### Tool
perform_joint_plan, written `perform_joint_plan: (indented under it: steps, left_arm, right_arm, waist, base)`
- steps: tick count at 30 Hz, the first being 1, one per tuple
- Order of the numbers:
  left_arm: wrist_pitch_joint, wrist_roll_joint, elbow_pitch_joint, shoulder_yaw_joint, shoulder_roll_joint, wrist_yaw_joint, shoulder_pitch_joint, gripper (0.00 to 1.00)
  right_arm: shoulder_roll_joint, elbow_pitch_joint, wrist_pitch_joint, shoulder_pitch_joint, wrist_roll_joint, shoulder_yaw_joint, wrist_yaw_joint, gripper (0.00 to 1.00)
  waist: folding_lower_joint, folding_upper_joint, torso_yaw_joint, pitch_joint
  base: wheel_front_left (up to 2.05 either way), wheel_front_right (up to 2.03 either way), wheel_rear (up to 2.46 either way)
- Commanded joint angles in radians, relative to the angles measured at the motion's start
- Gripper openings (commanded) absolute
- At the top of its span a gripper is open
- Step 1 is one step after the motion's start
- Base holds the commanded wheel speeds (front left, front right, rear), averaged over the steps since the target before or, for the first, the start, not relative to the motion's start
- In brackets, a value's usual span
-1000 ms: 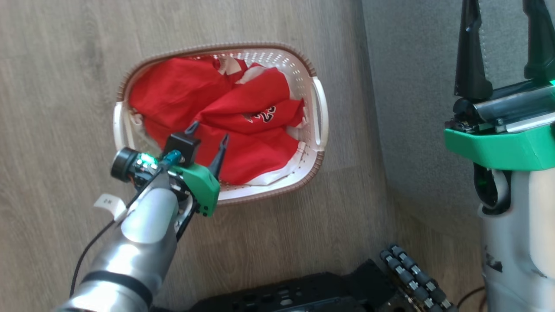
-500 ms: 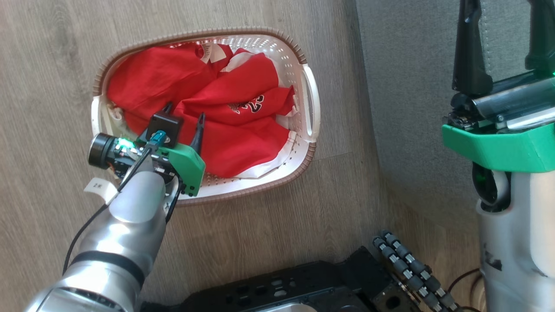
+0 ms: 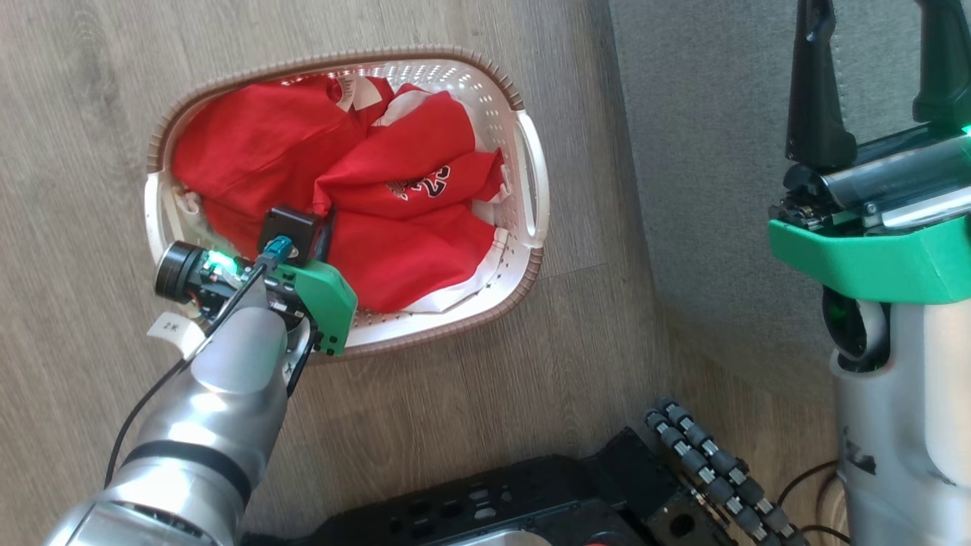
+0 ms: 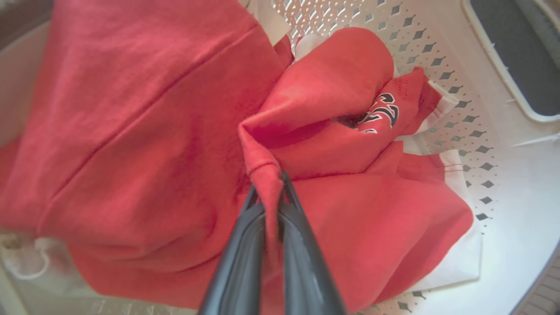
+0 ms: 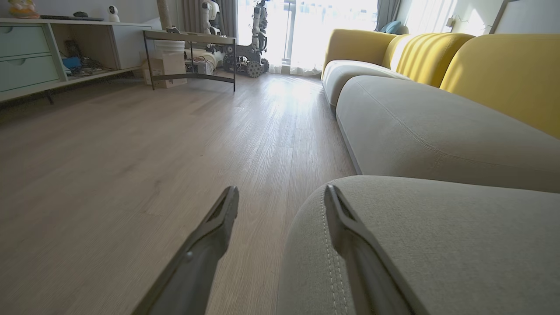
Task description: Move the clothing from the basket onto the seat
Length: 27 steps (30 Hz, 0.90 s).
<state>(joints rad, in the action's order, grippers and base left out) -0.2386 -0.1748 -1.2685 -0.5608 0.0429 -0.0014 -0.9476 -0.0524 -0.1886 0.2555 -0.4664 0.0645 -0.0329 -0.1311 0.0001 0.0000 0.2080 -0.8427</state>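
Observation:
Red jerseys [image 3: 394, 243] with white trim lie crumpled in the white basket [image 3: 531, 186] with its brown rim, on the wood floor. My left gripper [image 3: 322, 227] reaches into the basket's near left part. The left wrist view has its two dark fingers [image 4: 302, 262] shut on a raised red fold of a jersey [image 4: 262, 170], beside the black-and-white number [image 4: 383, 111]. At the right, my right gripper [image 3: 872, 76] hangs open over the grey seat [image 3: 721, 152], nothing between its fingers [image 5: 350, 236]. The seat's pale stitching [image 5: 328, 253] runs along the cushion edge.
The robot's black base and wheels [image 3: 705, 462] sit at the bottom of the head view. A yellow-backed sofa [image 5: 481, 65] extends along the right, with open wood floor [image 5: 131, 144] to the left, a low table [image 5: 192, 48] and shelving far off.
My left gripper's fingers, open before, have sunk into the jerseys and shut on a fold. The head camera has shifted, so the basket sits further left in view. The right gripper stays still.

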Motion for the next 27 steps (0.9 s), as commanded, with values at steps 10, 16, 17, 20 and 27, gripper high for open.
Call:
perform_joint_plan:
  steps: [10,16,17,20,27]
  left_arm:
    - [-0.02,-0.021,0.046,-0.012,0.009,-0.019,0.07,0.0]
    - [-0.023,-0.064,0.18,-0.061,0.008,-0.027,0.158,0.0]
    - [-0.023,-0.073,0.202,-0.07,0.008,-0.027,0.171,0.0]
    - [-0.023,-0.098,0.241,-0.086,0.008,-0.029,0.196,0.0]
    - [-0.023,-0.184,0.344,-0.13,0.008,-0.039,0.252,0.0]
  right_arm:
    - [0.002,0.019,0.006,0.03,0.006,-0.012,0.0,1.0]
    - [0.002,0.123,0.006,0.081,-0.012,-0.01,0.0,1.0]
    - [0.002,0.142,0.006,0.093,-0.016,-0.008,0.0,1.0]
    - [0.002,0.182,0.006,0.117,-0.022,-0.002,0.0,1.0]
    - [0.002,0.298,0.006,0.206,-0.025,0.011,0.0,1.0]
  waist:
    - [-0.0001,0.0,-0.036,0.109]
    - [-0.0001,0.0,-0.098,0.265]
    - [-0.0001,0.0,-0.109,0.291]
    - [-0.0001,0.0,-0.131,0.346]
    - [-0.0001,0.0,-0.191,0.533]
  base:
    - [0.0,0.0,0.0]
    - [0.0,0.0,0.0]
    - [0.0,0.0,0.0]
    - [0.0,0.0,0.0]
    - [0.0,0.0,0.0]
